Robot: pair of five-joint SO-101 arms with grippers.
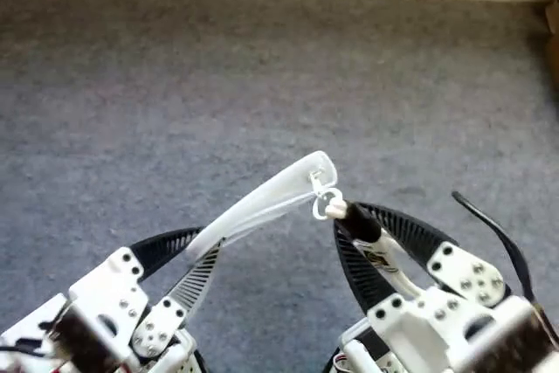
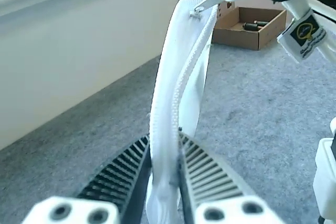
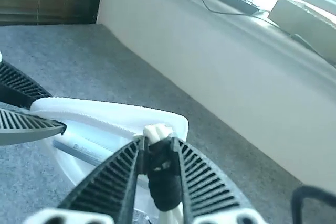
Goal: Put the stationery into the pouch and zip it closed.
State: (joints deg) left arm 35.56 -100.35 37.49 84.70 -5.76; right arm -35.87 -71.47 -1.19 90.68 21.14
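Closest in, at 7 o'clock in the high view, left end effector (image 1: 203,246) is clamped on one end of the white pouch (image 1: 262,203), which hangs clear of the desk (image 1: 131,85), slanting toward 1 o'clock. From 5 o'clock, right end effector (image 1: 349,217) is closed on the black tab (image 1: 360,224) hooked to the zip ring (image 1: 325,207). The zip looks fully run; more pull could drag the pouch from the left grip or slip the ring free.
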